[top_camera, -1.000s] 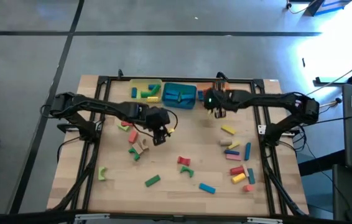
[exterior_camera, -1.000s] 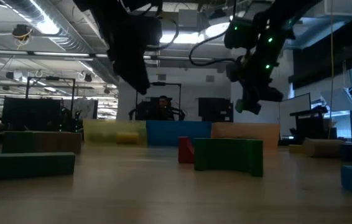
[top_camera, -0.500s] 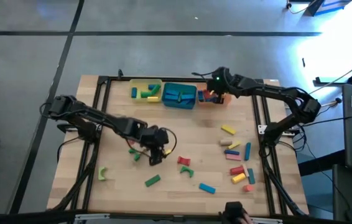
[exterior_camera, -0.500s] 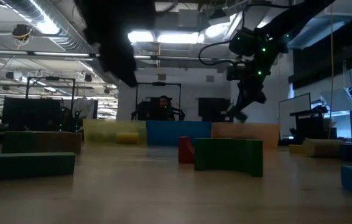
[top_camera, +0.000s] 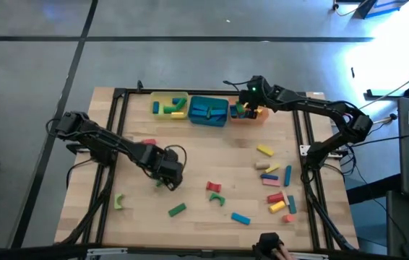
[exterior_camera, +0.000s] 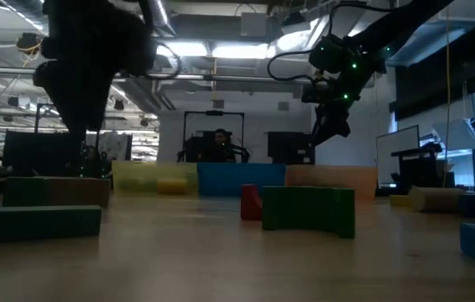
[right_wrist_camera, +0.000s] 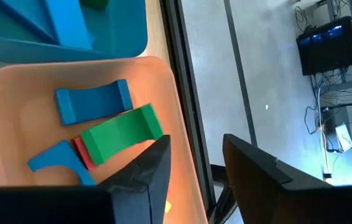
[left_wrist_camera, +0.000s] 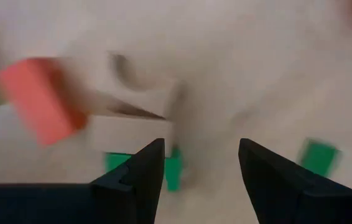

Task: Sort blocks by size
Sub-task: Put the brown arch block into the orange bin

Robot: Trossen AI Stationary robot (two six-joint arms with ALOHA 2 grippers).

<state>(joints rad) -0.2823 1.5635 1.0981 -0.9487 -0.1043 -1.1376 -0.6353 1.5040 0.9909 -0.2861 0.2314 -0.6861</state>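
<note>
Right gripper (top_camera: 242, 110) of mine hangs over the orange tray (top_camera: 261, 118) at the far edge of the table (top_camera: 204, 159), fingers parted with nothing between them. Below it, in the right wrist view, a green arch block (right_wrist_camera: 121, 133), two blue blocks (right_wrist_camera: 93, 101) and a red one (right_wrist_camera: 83, 151) lie in that tray. The tray sits against the black frame rail, with bare floor beyond.

My left gripper (top_camera: 167, 173) is low over a small huddle of blocks on the near-left part of the table. Its fingers (left_wrist_camera: 140, 174) stand apart and empty; ahead of them the left wrist view shows a pink block (left_wrist_camera: 38, 99), a tan block (left_wrist_camera: 129, 127) and green pieces (left_wrist_camera: 173, 171), all blurred.

No writing or label can be read anywhere.

The teal tray (top_camera: 208, 110) and yellow tray (top_camera: 170, 105) stand in a row beside the orange one. The middle of the table is bare wood. Loose blocks gather by the right rail (top_camera: 275, 186), a few more near the front (top_camera: 178, 209), and one green arch (top_camera: 119, 201) lies alone near the left rail.
</note>
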